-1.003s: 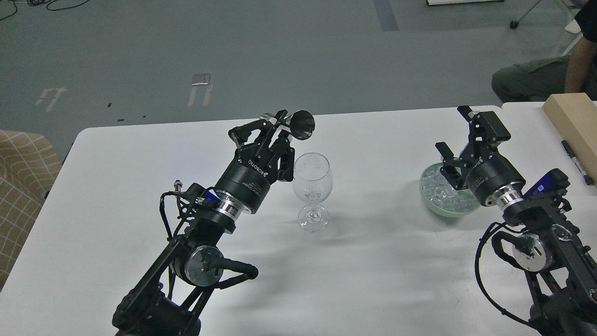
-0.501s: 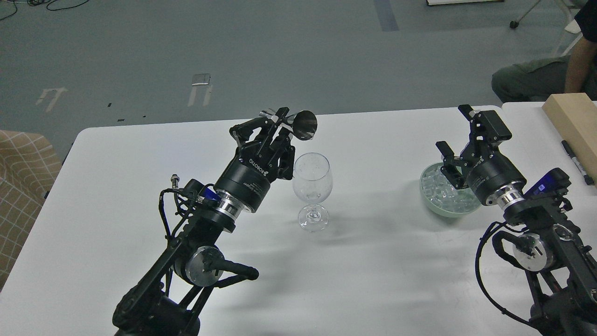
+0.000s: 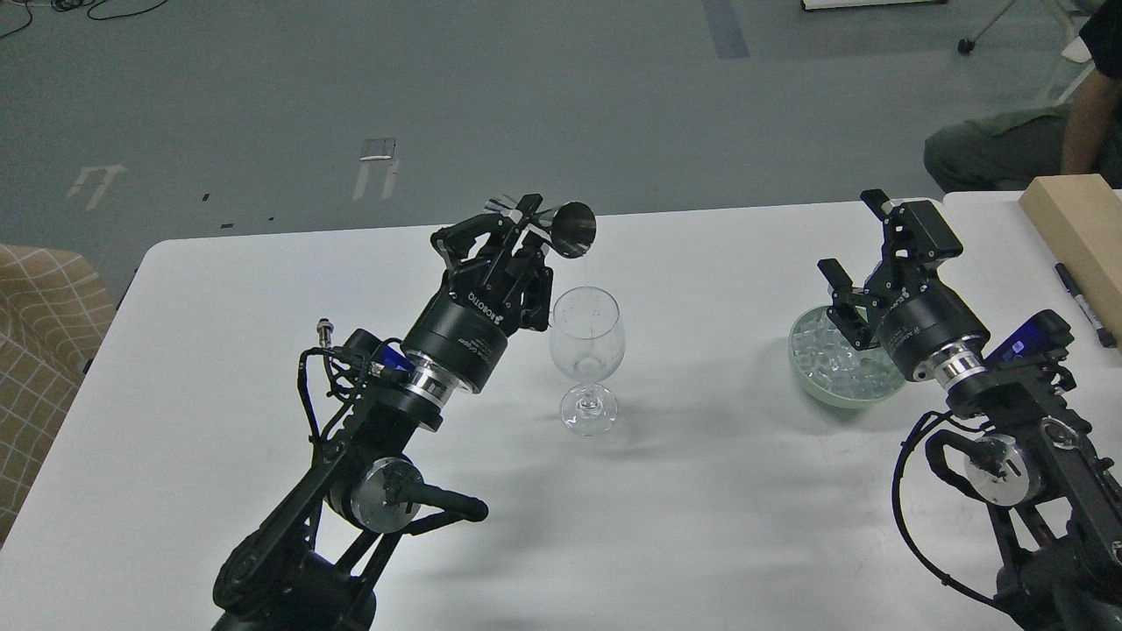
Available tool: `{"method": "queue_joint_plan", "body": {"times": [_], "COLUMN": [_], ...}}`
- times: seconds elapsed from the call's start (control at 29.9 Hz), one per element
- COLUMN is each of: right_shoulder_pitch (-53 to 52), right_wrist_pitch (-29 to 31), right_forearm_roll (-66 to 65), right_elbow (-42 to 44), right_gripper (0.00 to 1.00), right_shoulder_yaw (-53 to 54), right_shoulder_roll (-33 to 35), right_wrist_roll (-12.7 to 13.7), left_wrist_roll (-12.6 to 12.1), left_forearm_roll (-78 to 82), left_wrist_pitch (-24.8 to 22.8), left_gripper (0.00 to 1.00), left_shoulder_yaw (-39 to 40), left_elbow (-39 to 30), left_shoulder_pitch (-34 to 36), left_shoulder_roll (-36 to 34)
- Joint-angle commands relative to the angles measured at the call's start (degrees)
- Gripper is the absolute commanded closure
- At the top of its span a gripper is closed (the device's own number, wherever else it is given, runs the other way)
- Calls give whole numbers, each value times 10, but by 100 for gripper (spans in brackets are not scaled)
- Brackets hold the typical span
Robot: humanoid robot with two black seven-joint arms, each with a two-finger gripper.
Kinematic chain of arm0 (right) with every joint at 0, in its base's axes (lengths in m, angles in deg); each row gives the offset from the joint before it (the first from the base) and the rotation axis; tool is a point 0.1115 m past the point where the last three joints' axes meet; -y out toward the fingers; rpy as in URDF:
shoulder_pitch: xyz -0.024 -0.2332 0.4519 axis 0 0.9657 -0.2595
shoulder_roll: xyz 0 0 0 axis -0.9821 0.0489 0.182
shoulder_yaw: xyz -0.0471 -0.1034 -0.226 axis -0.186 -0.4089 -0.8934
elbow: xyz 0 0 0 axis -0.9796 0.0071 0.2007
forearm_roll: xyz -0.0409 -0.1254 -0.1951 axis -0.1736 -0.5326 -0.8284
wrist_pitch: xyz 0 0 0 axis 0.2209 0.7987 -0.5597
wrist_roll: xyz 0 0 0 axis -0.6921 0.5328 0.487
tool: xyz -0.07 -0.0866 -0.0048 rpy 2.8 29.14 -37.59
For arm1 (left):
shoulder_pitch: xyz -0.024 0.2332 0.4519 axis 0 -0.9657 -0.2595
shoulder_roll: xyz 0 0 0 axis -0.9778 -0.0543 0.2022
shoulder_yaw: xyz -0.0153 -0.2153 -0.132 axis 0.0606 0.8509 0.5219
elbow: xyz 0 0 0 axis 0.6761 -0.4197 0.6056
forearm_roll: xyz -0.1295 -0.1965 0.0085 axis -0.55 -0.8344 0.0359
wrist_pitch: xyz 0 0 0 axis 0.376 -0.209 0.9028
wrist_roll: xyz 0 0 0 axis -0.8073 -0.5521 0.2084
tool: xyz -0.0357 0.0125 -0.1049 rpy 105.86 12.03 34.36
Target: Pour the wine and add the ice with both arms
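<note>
Left gripper (image 3: 524,230) has tipped its clamped metal jigger (image 3: 561,230) further over the wine glass (image 3: 587,337) mid-table. Right gripper (image 3: 863,245) hangs wide open, empty, over the ice (image 3: 828,355) in the green bowl (image 3: 841,393) near the table's (image 3: 219,350) right edge.

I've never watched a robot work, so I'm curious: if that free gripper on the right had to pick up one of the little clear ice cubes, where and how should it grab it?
Probably from straight above: the clear ice cubes lie heaped in the pale green bowl, whose wall blocks the sides. The open right gripper should close on a top cube's two opposite flat faces.
</note>
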Motion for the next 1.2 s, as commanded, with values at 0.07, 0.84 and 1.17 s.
{"method": "queue_joint_plan", "body": {"times": [0.07,0.84,1.17], "right_shoulder_pitch": [-1,-2,-2], "right_wrist_pitch": [0,1,1], "right_forearm_roll": [1,0,1], "right_elbow": [0,-2,-3], "right_gripper": [0,0,0], "right_shoulder_yaw": [0,0,1], "right_shoulder_roll": [0,0,0], "right_wrist_roll": [0,1,0], "left_wrist_roll": [7,39,54], "left_forearm_roll": [5,56,88], "left_wrist_pitch": [1,1,2], "left_gripper": [90,90,90], "left_shoulder_yaw": [1,-1,-2], "left_elbow": [1,7,8], "left_shoulder_pitch": [-2,-1,-1], "left_shoulder_roll": [-7,-10,-12]}}
